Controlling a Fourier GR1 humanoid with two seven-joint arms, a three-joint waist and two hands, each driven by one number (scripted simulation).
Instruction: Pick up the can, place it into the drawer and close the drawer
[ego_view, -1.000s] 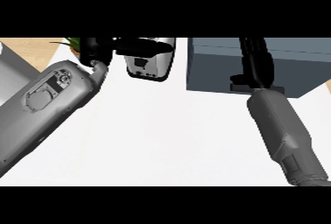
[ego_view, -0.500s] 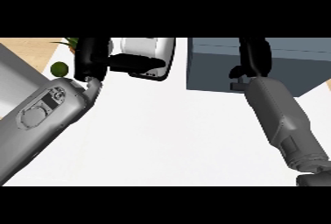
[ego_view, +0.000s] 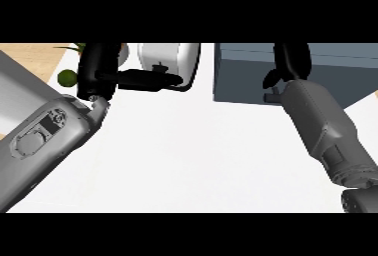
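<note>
The grey-blue drawer unit (ego_view: 295, 75) sits at the far right of the white tabletop (ego_view: 199, 155) and serves as the landmark here. Well to its left, at the far edge of the view, the left hand (ego_view: 103, 70) is raised with its thumb (ego_view: 151, 80) stretched sideways toward the unit, passing in view over the lower part of a white appliance with a dark rim (ego_view: 171, 62). The thumb only overlaps the object in the view, and the rest of the hand stands just left of it, but the hand is not pinching it; how the fingers on the far side sit cannot be seen. The appliance is therefore left of the unit, apart from it, with a strip of white tabletop between them, and it is cut off by the top of the view. Farther left of the unit, beyond the left hand, a small green round thing (ego_view: 68, 76) and some green leaves (ego_view: 74, 47) show near a wooden surface (ego_view: 29, 55). The right hand (ego_view: 289, 62) is directly in front of the unit's face, overlapping it, fingers pointing up toward the far edge; whether they are curled or straight cannot be told. Its grey forearm (ego_view: 325, 130) runs down from the unit toward the lower right corner.
</note>
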